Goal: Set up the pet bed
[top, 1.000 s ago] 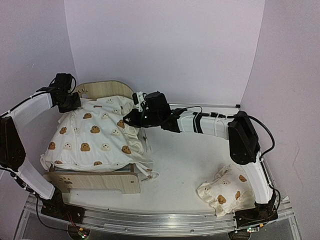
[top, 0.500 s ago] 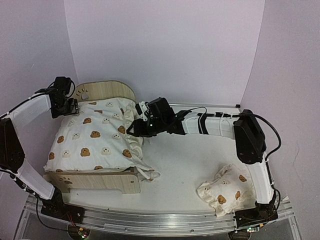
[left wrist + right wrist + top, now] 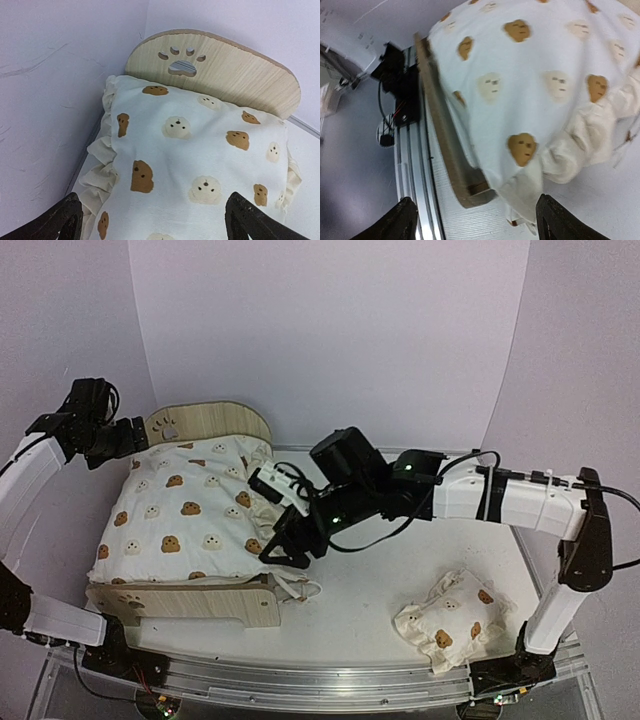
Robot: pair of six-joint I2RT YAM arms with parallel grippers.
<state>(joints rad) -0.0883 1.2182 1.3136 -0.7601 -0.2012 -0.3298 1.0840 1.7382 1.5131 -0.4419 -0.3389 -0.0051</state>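
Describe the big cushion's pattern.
The cushion is cream with brown and white bear faces; left wrist view.

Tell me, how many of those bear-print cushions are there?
2. The large cushion lies on the pet bed; the small pillow sits on the table, near right corner.

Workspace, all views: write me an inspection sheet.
Surface: white table, no spills seen.
Job's things: pet bed at left, paw-print headboard toward the back wall. The bear-print cushion lies on it, with ruffle and ties spilling over the right side.
Clutter: small bear-print pillow on the table near the right arm's base.
Pincers: left pincer open by the cushion's back left corner; right pincer open by its near right edge; neither holds anything.
Cables: black cable loops under the right arm.
Surroundings: lilac walls; metal rail along the near edge.
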